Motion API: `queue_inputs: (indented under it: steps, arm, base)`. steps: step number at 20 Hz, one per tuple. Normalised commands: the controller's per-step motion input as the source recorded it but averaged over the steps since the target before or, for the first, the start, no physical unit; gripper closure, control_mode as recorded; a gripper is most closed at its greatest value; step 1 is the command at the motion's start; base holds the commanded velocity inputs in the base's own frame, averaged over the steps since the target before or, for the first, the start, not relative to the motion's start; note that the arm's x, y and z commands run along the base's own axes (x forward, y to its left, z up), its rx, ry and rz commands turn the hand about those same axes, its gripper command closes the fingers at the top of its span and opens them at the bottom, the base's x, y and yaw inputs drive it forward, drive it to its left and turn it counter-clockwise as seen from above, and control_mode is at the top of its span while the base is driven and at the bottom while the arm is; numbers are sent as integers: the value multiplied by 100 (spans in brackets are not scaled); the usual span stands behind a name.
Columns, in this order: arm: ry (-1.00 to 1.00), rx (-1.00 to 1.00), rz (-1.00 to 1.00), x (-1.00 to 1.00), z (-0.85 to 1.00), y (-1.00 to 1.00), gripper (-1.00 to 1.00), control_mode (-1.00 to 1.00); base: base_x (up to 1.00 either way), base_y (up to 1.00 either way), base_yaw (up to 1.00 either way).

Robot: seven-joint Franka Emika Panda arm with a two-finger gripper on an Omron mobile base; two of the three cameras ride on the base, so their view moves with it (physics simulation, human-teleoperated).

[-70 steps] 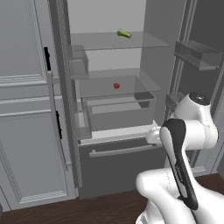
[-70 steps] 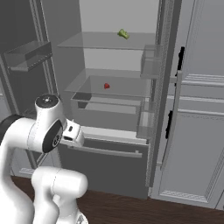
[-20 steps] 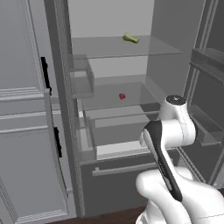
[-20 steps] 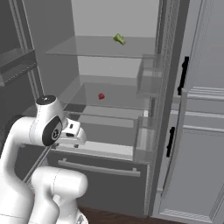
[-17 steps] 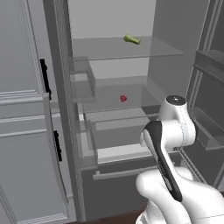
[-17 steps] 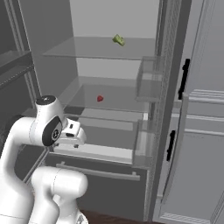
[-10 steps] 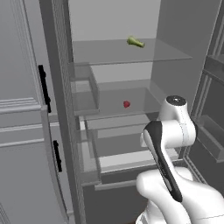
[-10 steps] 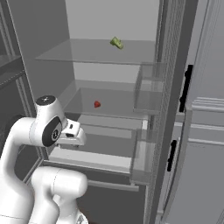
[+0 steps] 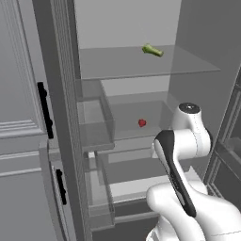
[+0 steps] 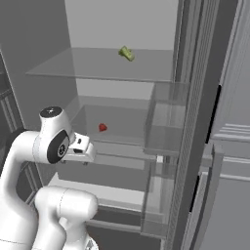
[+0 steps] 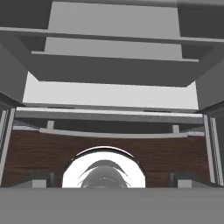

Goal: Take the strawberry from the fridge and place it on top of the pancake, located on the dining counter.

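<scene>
The tall dark grey fridge (image 9: pixel 66 70) is seen open. The tiny red strawberry (image 9: pixel 142 123) lies on its middle glass shelf (image 10: pixel 122 122), at 12 o'clock from the arm. The gripper (image 11: pixel 112 181) is held with fingers apart over dark wood flooring (image 11: pixel 43 151), gripping nothing.

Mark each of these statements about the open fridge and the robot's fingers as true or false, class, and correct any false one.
1. The strawberry lies on the top glass shelf. False: it lies on the shelf below.
2. The small green item sits on a higher shelf than the strawberry. True.
3. The gripper holds the strawberry. False: its fingers are open and hold nothing.
4. The fridge stands open, its shelves in view. True.
5. The green item touches the strawberry. False: they lie on separate shelves.
</scene>
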Motion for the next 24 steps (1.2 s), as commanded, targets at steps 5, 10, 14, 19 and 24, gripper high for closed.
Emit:
queue_inputs:
  steps: [5, 10, 14, 19, 24]
  arm:
    - [0, 0, 0, 0, 0, 0, -100, 100]
    - [0, 0, 0, 0, 0, 0, -100, 100]
    - [0, 0, 0, 0, 0, 0, -100, 100]
    - [-1, 0, 0, 3, 0, 0, -100, -100]
    - [-21, 0, 0, 22, 2, 6, -100, -100]
  base:
    - [49, 0, 0]
    - [43, 0, 0]
    - [36, 0, 0]
    - [23, 0, 0]
    - [0, 0, 0]
